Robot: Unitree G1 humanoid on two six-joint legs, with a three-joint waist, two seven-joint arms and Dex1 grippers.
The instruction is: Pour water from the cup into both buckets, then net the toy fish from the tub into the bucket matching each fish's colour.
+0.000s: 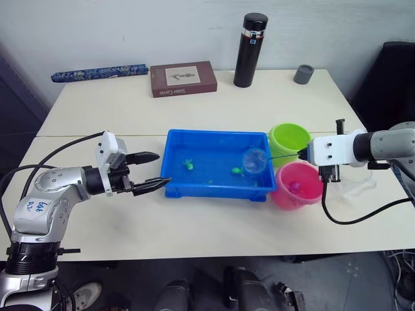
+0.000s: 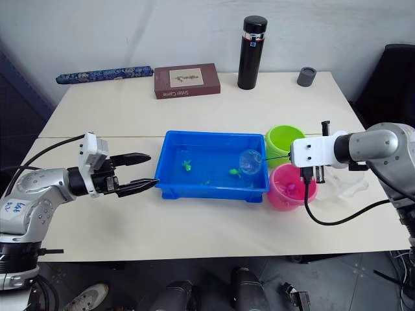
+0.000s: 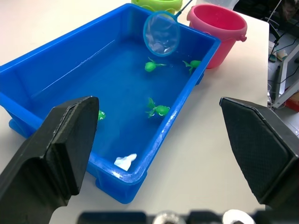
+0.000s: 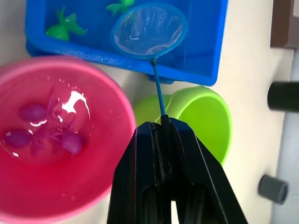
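Right pincer point(image 4: 163, 122) clenched on the net point(image 4: 148, 31) handle, hoop empty over the tub point(image 1: 175, 184) near a green fish point(image 1: 237, 171). Left pincer point(image 1: 155, 170) released beside the tub. Risk: thin handle twisting, fish slipping out before the green bucket point(image 1: 289, 137).
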